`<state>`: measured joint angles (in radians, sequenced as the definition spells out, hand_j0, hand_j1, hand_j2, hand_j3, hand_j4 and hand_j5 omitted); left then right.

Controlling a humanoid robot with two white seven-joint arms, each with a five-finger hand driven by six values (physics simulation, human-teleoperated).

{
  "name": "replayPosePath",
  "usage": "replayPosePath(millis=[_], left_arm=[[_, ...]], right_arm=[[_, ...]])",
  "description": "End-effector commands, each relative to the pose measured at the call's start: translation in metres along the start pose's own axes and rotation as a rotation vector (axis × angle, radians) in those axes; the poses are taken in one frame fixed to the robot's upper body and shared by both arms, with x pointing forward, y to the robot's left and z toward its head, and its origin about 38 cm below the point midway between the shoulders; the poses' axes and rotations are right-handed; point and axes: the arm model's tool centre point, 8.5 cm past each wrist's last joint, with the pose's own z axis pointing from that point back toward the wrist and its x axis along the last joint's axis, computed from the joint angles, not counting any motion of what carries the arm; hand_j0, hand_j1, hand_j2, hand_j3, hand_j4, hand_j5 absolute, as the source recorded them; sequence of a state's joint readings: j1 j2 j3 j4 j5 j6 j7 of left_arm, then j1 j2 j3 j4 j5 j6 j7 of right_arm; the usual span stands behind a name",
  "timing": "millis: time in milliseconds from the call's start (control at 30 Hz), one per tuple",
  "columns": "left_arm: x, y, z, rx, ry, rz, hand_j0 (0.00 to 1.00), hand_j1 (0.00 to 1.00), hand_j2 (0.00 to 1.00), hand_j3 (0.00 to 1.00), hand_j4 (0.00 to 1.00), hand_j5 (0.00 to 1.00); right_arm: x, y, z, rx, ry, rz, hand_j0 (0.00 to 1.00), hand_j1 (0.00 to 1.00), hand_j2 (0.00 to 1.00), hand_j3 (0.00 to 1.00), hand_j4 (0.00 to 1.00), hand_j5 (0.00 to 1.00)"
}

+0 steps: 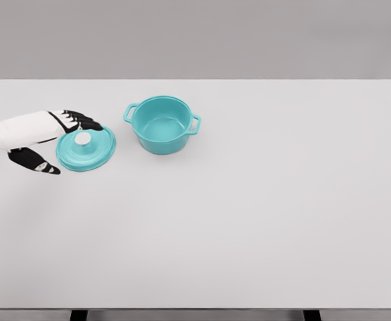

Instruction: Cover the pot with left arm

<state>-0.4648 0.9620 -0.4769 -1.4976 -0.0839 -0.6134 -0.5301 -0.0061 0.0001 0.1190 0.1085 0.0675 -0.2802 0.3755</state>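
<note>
The left hand (48,142) is spread open around the near edge of the teal lid (86,148) and holds nothing yet. The lid lies flat on the white surface (249,214), just left of the open teal pot (162,124). The lid looks hard, smooth and maybe slippery. Its little white knob (83,138) looks best to grab. No words show anywhere.
</note>
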Motion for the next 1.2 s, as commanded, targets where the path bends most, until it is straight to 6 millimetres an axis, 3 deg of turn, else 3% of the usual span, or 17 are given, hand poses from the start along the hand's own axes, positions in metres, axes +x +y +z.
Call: replayPosePath(millis=[0, 67, 133, 333, 433, 533, 600, 700, 800, 1167], left_arm=[[0.002, -0.002, -0.002, 0.0, -0.009, 0.01, 1.0, 1.0, 1.0, 1.0, 1.0, 1.0], [-0.002, 0.003, 0.0, 0.006, 0.003, 0.006, 1.0, 1.0, 1.0, 1.0, 1.0, 1.0], [-0.028, 0.021, 0.001, 0.005, 0.072, 0.002, 1.0, 1.0, 1.0, 1.0, 1.0, 1.0], [-0.059, 0.0, -0.046, -0.03, 0.103, 0.101, 1.0, 1.0, 1.0, 1.0, 1.0, 1.0], [-0.073, -0.015, -0.053, -0.032, 0.139, 0.154, 1.0, 1.0, 1.0, 1.0, 1.0, 1.0], [-0.083, -0.017, -0.051, -0.051, 0.177, 0.156, 0.8, 0.8, 0.8, 0.8, 0.8, 0.8], [-0.093, -0.022, -0.049, -0.069, 0.219, 0.16, 0.82, 0.82, 0.82, 0.82, 0.82, 0.82], [-0.089, -0.026, -0.065, -0.084, 0.203, 0.154, 0.81, 0.81, 0.81, 0.81, 0.81, 0.81], [-0.089, -0.026, -0.066, -0.087, 0.203, 0.151, 0.75, 0.75, 0.75, 0.75, 0.75, 0.75], [-0.091, -0.026, -0.063, -0.084, 0.212, 0.15, 0.75, 0.75, 0.75, 0.75, 0.75, 0.75]], right_arm=[[0.0, 0.0, 0.0, 0.002, 0.002, 0.01, 1.0, 1.0, 1.0, 1.0, 1.0, 1.0], [-0.003, 0.001, 0.0, 0.001, 0.006, -0.002, 1.0, 1.0, 1.0, 1.0, 1.0, 1.0], [-0.002, 0.0, 0.0, 0.001, 0.004, -0.001, 1.0, 1.0, 1.0, 1.0, 1.0, 1.0], [-0.002, 0.0, 0.0, 0.001, 0.004, -0.003, 1.0, 1.0, 1.0, 1.0, 1.0, 1.0], [-0.002, 0.0, 0.0, 0.001, 0.004, -0.003, 1.0, 1.0, 1.0, 1.0, 1.0, 1.0], [-0.002, 0.0, 0.0, 0.001, 0.004, -0.003, 1.0, 1.0, 1.0, 1.0, 1.0, 1.0], [-0.002, 0.0, 0.0, 0.001, 0.004, -0.003, 1.0, 1.0, 1.0, 1.0, 1.0, 1.0], [-0.002, 0.0, 0.0, 0.001, 0.004, -0.003, 1.0, 1.0, 1.0, 1.0, 1.0, 1.0], [-0.003, 0.001, 0.0, 0.001, 0.005, -0.003, 1.0, 1.0, 1.0, 1.0, 1.0, 1.0], [-0.003, 0.001, 0.0, 0.001, 0.005, -0.003, 1.0, 1.0, 1.0, 1.0, 1.0, 1.0]])
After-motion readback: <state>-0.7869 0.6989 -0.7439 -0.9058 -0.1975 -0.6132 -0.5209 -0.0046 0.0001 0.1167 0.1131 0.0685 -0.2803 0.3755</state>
